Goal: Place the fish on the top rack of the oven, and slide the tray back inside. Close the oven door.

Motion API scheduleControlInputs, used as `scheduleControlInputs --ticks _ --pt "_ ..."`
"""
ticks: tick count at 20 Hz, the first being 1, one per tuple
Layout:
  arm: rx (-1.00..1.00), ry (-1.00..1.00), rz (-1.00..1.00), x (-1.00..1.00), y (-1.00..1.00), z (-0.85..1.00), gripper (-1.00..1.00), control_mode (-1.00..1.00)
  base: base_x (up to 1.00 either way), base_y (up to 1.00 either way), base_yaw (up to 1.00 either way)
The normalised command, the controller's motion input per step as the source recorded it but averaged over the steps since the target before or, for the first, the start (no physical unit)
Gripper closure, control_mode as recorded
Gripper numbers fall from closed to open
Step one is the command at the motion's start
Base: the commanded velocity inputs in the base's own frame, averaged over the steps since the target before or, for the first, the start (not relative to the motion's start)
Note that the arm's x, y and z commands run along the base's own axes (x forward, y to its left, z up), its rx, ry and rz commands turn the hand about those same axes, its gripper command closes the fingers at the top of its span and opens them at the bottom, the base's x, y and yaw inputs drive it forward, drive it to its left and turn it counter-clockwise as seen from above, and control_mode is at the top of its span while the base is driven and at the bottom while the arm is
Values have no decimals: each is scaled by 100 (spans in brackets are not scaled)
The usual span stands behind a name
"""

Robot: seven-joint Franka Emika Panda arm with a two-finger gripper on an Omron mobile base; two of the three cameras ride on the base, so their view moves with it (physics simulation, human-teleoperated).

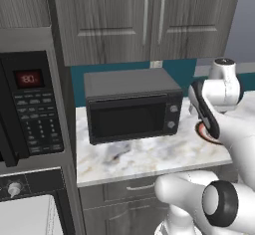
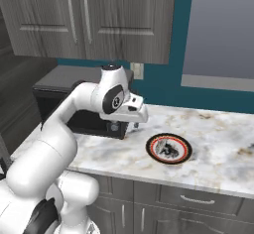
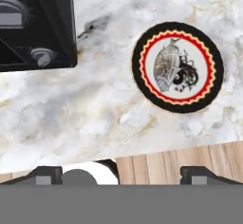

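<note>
Fish (image 3: 168, 66) lies on a round plate (image 3: 137, 66) with a black rim and a red and yellow ring, on the marble counter (image 3: 95, 109) to the right of the small countertop oven (image 3: 38, 23). It is a grey, curled shape in the plate's pale middle, and nothing touches it.

Our gripper (image 3: 126, 173) hangs above the counter's front edge. Its two tips stand far apart at the bottom of the hand view, with nothing between them. We judge that this spread leaves room for the fish to pass between the jaws. In the right base view the gripper (image 2: 119, 126) points down in front of the countertop oven, and the plate (image 2: 151, 148) sits off to its right, near but clearly apart. The hand is therefore not yet over the fish, and the pick is the step in hand.

Low in the left base view we see the oven (image 1: 35, 181), under the microwave (image 1: 30, 109). A silver knob (image 1: 14, 188) sits on its black panel, with a pale surface just below. We cannot tell whether that surface is the tray or the cavity, and the door is out of sight there. The oven stands well to the left of the fish, so we expect the carry to be a long one.
</note>
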Motion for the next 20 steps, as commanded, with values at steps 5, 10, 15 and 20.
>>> scheduleControlInputs --ticks 5,10,15,20 --pt "3 -1 -3 0 -68 -40 -100 -100 0 0 0" --pt "14 -6 0 7 -47 -39 -100 -100 0 0 0" --pt "11 -2 -1 22 -35 -12 -100 -100 0 0 0" --pt "4 3 0 29 -25 -8 -100 -100 0 0 0"
